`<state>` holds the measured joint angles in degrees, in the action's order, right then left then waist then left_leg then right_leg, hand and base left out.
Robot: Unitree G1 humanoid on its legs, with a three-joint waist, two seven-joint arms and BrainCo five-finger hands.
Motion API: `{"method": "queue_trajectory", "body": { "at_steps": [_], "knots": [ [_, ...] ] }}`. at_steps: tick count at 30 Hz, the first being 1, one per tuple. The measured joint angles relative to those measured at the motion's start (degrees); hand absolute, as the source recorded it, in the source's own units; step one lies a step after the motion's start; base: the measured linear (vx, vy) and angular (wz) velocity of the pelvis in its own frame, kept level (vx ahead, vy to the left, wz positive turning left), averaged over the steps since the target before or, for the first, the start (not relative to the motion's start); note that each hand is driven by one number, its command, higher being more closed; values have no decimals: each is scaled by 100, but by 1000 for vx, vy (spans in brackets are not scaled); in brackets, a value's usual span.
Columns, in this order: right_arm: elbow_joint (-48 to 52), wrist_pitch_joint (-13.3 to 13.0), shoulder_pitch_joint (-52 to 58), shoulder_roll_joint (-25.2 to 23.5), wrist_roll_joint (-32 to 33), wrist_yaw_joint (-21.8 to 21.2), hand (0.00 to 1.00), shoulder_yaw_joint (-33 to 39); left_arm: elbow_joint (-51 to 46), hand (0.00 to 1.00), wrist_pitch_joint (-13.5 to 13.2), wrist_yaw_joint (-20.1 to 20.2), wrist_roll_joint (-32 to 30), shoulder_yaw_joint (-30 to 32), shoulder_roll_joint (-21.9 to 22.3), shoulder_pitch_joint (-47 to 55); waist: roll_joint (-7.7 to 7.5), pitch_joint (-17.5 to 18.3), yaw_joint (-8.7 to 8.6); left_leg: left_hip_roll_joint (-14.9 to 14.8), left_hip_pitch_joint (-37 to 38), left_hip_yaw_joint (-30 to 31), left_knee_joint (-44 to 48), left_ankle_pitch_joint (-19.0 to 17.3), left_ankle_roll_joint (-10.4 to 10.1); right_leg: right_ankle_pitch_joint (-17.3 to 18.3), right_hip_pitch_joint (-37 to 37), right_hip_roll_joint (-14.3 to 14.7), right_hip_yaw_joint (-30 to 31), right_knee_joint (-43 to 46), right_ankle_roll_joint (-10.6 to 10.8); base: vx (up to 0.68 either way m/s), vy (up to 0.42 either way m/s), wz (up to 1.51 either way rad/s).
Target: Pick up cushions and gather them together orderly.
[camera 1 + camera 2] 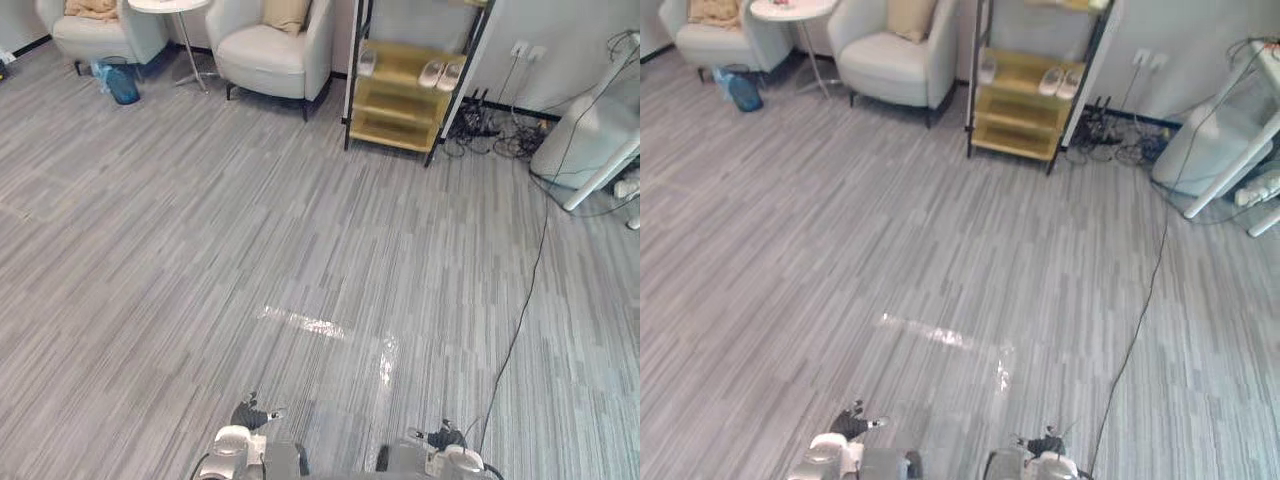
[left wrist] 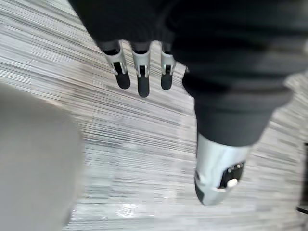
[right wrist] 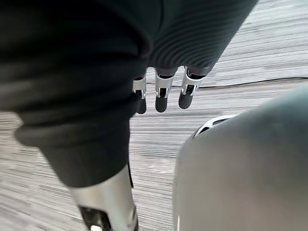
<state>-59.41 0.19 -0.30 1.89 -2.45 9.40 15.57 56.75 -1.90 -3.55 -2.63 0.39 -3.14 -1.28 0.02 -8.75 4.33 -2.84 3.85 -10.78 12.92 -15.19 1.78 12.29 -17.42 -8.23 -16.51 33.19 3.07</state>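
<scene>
Floor: grey striped floor [image 1: 300,250]; along its far edge a left armchair [image 1: 100,35], a round table [image 1: 170,5], a blue bin [image 1: 122,82] and a right armchair [image 1: 270,60]; a yellow shelf [image 1: 405,100] stands beside them.
Cushions: tan cushion [image 1: 287,14] leans on the right armchair's back; peach cushion [image 1: 92,8] lies on the left armchair.
Hands: left hand [image 2: 142,67] above bare floor, fingers straight, holding nothing; right hand [image 3: 162,89] likewise straight-fingered and empty.

The tan cushion [image 1: 287,12] and the beige cushion [image 1: 92,8] are cut off by the top edge, as is the shelf unit [image 1: 395,107].
</scene>
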Motion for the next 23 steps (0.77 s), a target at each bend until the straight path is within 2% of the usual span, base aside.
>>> {"method": "queue_trajectory", "body": {
  "at_steps": [1, 2, 3, 4, 5, 6, 7, 8, 9, 11, 12, 14, 16, 17, 18, 19, 21, 23],
  "knots": [
    [-4, 0, -37, -2, -3, -4, 0, -3, 2, 0, -2, 4, 0, 29, 14, 3, 4, -2, -45, -34, 98, 2, -87, -48, -83, -188, -67, 107, 1, -554, -38, 476, -134, 14],
    [-27, 11, -74, -25, -10, -9, 0, -10, 9, 0, -3, 7, -1, 29, -20, 26, -51, -7, -97, -24, 221, 27, -135, -108, -186, -675, -47, 268, 216, -1412, -17, 394, -140, 14],
    [-33, 8, -55, -40, -8, -14, 0, -9, 13, 0, -5, 14, -3, 27, -56, 47, -133, -18, -113, 41, 286, 61, -176, -157, -267, -1074, -6, 316, 425, -1855, 3, 480, -198, 14],
    [-40, 1, -64, 24, 6, -27, 0, 7, 100, 0, -1, 14, -7, 44, -26, 18, -93, -37, -131, -20, 455, 201, -177, -303, -439, -1404, 39, 424, 526, -1757, -445, 402, -185, 4],
    [-57, 4, -89, 60, 0, -31, 0, 17, 130, 0, -3, 25, -15, 47, 27, 25, 71, 5, -96, -197, 493, 271, -97, -314, -458, -1176, 62, 567, 490, -1626, -490, 424, -183, 2],
    [-64, 2, -93, 61, 3, -32, 0, 66, 130, 0, -5, 25, -20, 49, 66, 24, 152, 8, -104, -303, 462, 335, 115, -345, -506, -1020, 121, 652, 443, -1640, -481, 335, -144, 3],
    [-60, -3, -92, 56, 8, -33, 0, 180, 129, 0, -6, 27, -27, 49, 85, 16, 224, 6, -111, -410, 345, 380, 463, -382, -570, -956, 215, 746, 393, -1678, -558, 319, -147, 14],
    [-53, 2, -85, 47, 12, -32, 0, 230, 125, 0, -2, 30, -59, 110, 130, 10, 300, 6, -114, -610, 60, 422, 1247, -407, -612, -876, 421, 874, 309, -1741, -644, 405, -169, 22],
    [-40, 11, -35, 44, 20, -28, 0, 202, 100, 0, -1, 37, -62, 185, 194, 9, 362, 6, -110, -878, -434, 542, 2483, -354, -601, -786, 710, 1013, 234, -1919, -726, 404, -149, 15],
    [-17, 11, 0, 34, 42, 1, 0, 155, 2, 0, -3, 43, -61, 214, 251, 43, 381, -14, -58, -1181, -964, 496, 3754, -384, -594, -646, 1140, 1163, 190, -2044, -826, 435, -76, -6],
    [-12, 8, 4, 28, 90, 11, 0, 157, -35, 0, -3, 46, -61, 195, 269, 37, 379, -15, -51, -1193, -1219, 495, 3817, -398, -613, -612, 1408, 1177, 196, -2175, -824, 401, -35, -12],
    [-7, 8, -11, 39, 135, 29, 0, 185, -80, 0, -10, 45, -60, 105, 290, 5, 359, -26, -40, -1112, -1489, 485, 3330, -406, -623, -616, 1687, 1140, 314, -2346, -818, 292, 37, -24],
    [1, 9, -36, 21, 132, 42, 0, 227, -113, 0, -15, 42, -55, 71, 300, -12, 310, -58, 10, -916, -1602, 597, 2297, -378, -630, -565, 1813, 1001, 465, -2378, -713, 236, 126, -37],
    [-1, 9, -2, 27, 132, 47, 0, 236, -109, 0, -15, 42, -55, 59, 318, -25, 287, -82, 9, -718, -1601, 804, 1540, -224, -657, -499, 1899, 898, 544, -2364, -601, 213, 204, -29],
    [-21, 14, 68, 68, 127, 57, 0, 250, -103, 0, -23, 39, -55, 24, 341, -15, 365, -38, 26, -544, -1518, 1103, 930, 527, -823, -412, 1938, 843, 637, -2344, -448, 224, 250, -29],
    [-29, 19, 139, 55, 124, 66, 0, 273, -86, 0, -29, 36, -54, 18, 326, 10, 338, 20, 50, -417, -1427, 1090, 832, 667, -786, -369, 1963, 788, 752, -2349, -334, 186, 194, -18],
    [-38, 34, 169, 10, 119, 51, 0, 288, -30, 0, -29, 31, -54, 16, 214, -9, 164, 126, 34, -221, -1353, 965, 608, 696, -689, -331, 1963, 551, 798, -2377, -191, 203, 166, -2],
    [-32, 37, 240, -64, 117, 52, 0, 394, 20, 0, -18, 28, -54, 34, 129, -18, 75, 152, 40, -123, -1329, 881, 617, 695, -669, -385, 1978, 433, 818, -2414, -98, 155, 130, -3]
  ]
}}
